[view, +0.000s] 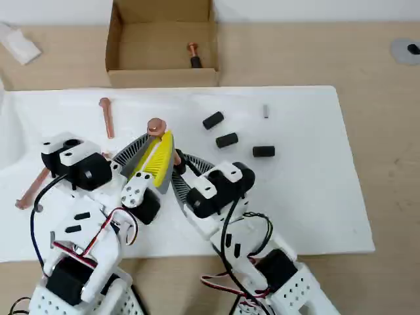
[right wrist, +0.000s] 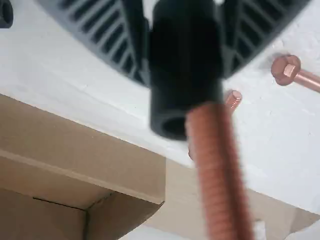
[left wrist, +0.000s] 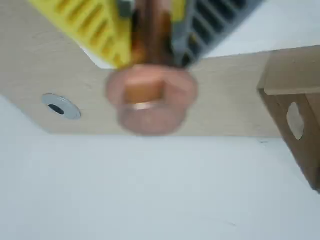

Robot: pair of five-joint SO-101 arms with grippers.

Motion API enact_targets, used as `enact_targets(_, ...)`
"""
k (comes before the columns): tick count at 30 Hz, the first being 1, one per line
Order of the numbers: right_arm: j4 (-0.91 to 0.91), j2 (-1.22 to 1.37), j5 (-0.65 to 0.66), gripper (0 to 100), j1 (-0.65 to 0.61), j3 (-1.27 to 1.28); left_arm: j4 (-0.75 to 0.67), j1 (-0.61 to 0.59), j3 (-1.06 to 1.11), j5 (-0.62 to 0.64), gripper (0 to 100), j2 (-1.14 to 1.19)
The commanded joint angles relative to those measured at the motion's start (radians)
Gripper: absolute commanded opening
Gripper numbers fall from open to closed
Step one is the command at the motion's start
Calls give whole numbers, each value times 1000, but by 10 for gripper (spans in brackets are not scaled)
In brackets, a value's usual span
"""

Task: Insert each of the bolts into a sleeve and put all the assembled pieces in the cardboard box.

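Two grippers meet tip to tip above the white board, in its far half, well short of the cardboard box. The left gripper has one yellow finger and one grey, clamped on the shank of the held bolt, a copper one. The bolt's flanged hex head sticks out past the fingertips toward the box. In the left wrist view the head of the held bolt sits just beyond the left gripper, fingers tight on either side of the shank. The right gripper, dark grey, comes in from the other side. In the right wrist view the right gripper is closed around the held sleeve, a black one with its open mouth facing out. The threaded end of the held bolt lies against that mouth; whether it has entered cannot be told. The box stands on the wooden table past the board's far edge. One assembled piece lies inside it near the right wall. Three loose sleeves lie on the board in a scattered row to the right of the grippers, apart from one another. Two loose bolts lie to the left, one just beside the left gripper, one at the board's left edge by the left arm. A small grey pin lies near the sleeves. A grey disc sits on the table's far right.
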Motion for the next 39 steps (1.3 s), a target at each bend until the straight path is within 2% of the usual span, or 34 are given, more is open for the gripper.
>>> enact_targets(1,-28,-21,-8,9,-16,-2,-26,-26,-6,-3,6,-2)
enact_targets(7,-28,-21,-8,9,-18,-2,-32,-34,-3,-3,6,-2)
enact_targets(15,-28,-21,-8,9,-18,-2,-161,-55,81,-5,6,-2)
enact_targets(23,-28,-21,-8,9,-18,-2,-161,-58,103,-58,6,-2)
enact_targets(39,-26,-13,-8,9,-18,-1,-152,-51,121,-58,6,-2)
